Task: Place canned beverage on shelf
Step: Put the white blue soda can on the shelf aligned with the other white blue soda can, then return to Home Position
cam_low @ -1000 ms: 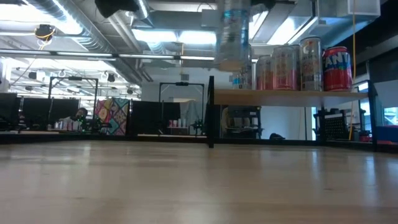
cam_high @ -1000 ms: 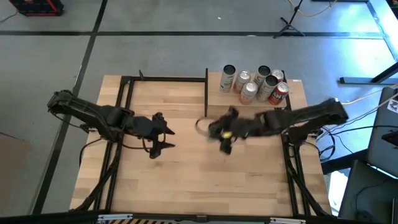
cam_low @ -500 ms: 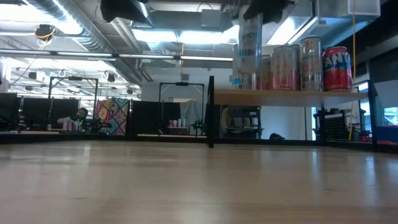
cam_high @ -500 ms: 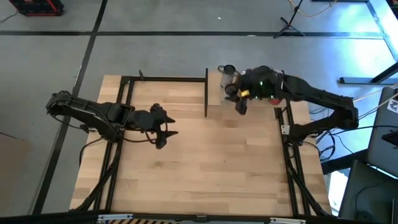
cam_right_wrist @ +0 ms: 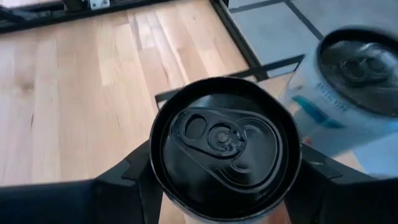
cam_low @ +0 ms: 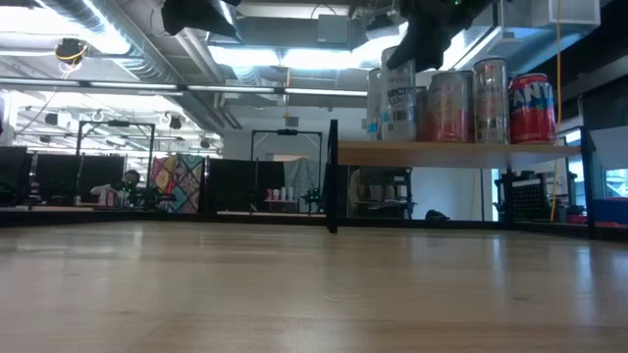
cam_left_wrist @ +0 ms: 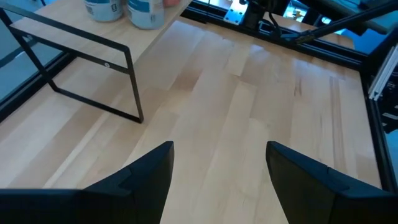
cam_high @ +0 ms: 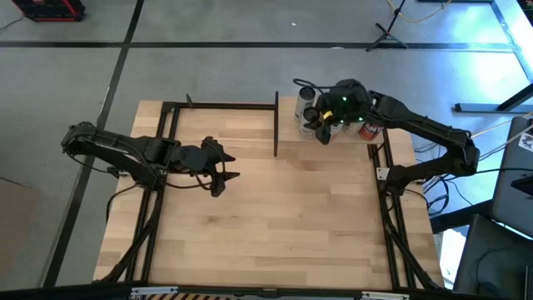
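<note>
Judging by looks, the can (cam_right_wrist: 219,144) is rigid, slick and thin-walled, so the right pincer (cam_high: 326,125), closed around its body over the shelf (cam_low: 461,149), grips sensibly near the top.

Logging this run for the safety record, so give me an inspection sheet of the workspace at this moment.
Surface: plank tabletop, bare in the middle.
Job's things: shelf at the far right corner; black-topped can between the right gripper's fingers, above the shelf's near left part.
Clutter: other cans standing in a group on the shelf, one red.
Grippers: right gripper shut on the can over the shelf; left gripper open, over the table's left half, holding nothing.
Cables: leads by the right arm's base, off the table.
Surroundings: grey floor, a stand's feet beyond the table; a person far off at desks.
</note>
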Robot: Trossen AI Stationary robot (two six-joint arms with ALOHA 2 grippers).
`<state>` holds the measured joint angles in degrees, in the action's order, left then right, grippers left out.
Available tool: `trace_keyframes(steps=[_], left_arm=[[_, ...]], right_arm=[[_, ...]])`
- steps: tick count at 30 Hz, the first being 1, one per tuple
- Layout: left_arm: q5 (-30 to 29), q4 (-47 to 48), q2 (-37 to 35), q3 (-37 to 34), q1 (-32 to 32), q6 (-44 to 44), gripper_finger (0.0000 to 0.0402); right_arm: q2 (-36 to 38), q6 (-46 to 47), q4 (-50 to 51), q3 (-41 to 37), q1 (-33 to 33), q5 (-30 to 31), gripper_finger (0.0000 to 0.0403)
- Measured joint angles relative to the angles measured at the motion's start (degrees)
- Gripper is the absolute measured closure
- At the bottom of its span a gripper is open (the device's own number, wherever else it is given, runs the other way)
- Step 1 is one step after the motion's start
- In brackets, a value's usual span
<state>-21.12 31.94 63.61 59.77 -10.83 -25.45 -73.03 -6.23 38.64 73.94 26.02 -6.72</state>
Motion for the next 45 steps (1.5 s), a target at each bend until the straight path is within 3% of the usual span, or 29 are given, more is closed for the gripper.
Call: trace_keyframes(steps=[13, 20, 26, 31, 36, 39, 42, 45], left_arm=[[-0.5, -0.5, 0.0, 0.0, 0.0, 0.0, 0.0152], [-0.5, -1.7, 0.0, 0.0, 0.0, 0.0, 0.0152], [-0.5, -1.7, 0.0, 0.0, 0.0, 0.1, 0.0152], [-0.5, -1.7, 0.0, 0.0, 0.0, -0.2, 0.0152], [-0.4, -2.0, 0.0, 0.0, -0.5, -4.3, 0.0152], [-0.7, -2.6, 0.0, 0.0, -0.5, -4.5, 0.0153], [-0.6, -3.3, 0.0, 0.0, -0.2, -4.0, 0.0164], [1.6, -3.4, 0.0, 0.0, 0.4, -2.5, 0.0203]], right_arm=[[-0.5, 0.2, -1.4, -0.8, 1.1, -0.8, 0.0177], [-0.7, 0.1, -1.8, -0.8, 1.1, -0.4, 0.0061], [-0.6, 0.1, -1.1, 0.1, 1.1, 0.1, 0.0026], [-0.6, -0.6, 0.4, 5.0, 1.0, 0.1, 0.0034], [-0.6, -1.6, 10.0, 14.8, 1.0, 2.0, 0.0045], [-0.4, 2.5, 14.0, 19.7, -1.2, 0.6, 0.0058], [0.2, 6.6, 14.5, 20.0, -6.8, -0.3, 0.0093], [0.6, 10.1, 12.1, 16.8, -14.9, 1.3, 0.0159]])
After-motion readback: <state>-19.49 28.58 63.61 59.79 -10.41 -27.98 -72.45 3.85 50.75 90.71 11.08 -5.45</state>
